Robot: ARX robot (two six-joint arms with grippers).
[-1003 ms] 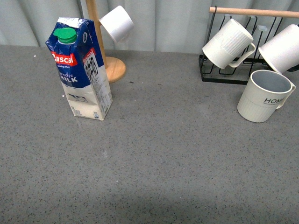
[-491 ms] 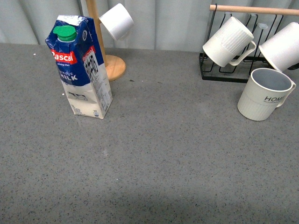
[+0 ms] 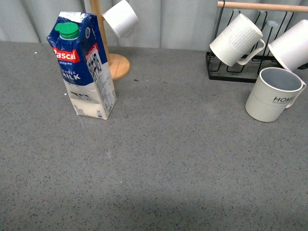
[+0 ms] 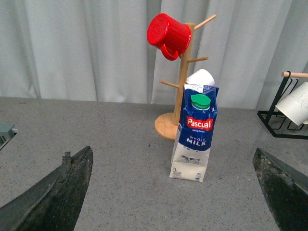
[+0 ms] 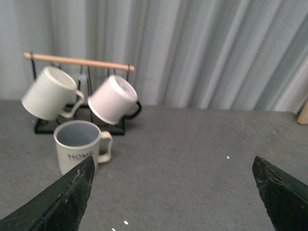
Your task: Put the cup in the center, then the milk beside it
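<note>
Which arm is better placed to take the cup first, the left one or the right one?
The right, I judge. The cup stands upright far on the right side, and the right wrist view shows it ahead of the open right gripper. The left gripper faces the milk instead.

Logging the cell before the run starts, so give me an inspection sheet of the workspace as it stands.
Surface: grey speckled table, no spills seen.
Job's things: cup upright at the right, in front of the rack; milk upright at the left, cap on.
Clutter: wooden mug tree with red mug and small white cup; black rack holding two white mugs.
Grippers: left gripper open; right gripper open; both empty.
Cables: nothing seen.
Surroundings: grey curtain behind.
</note>
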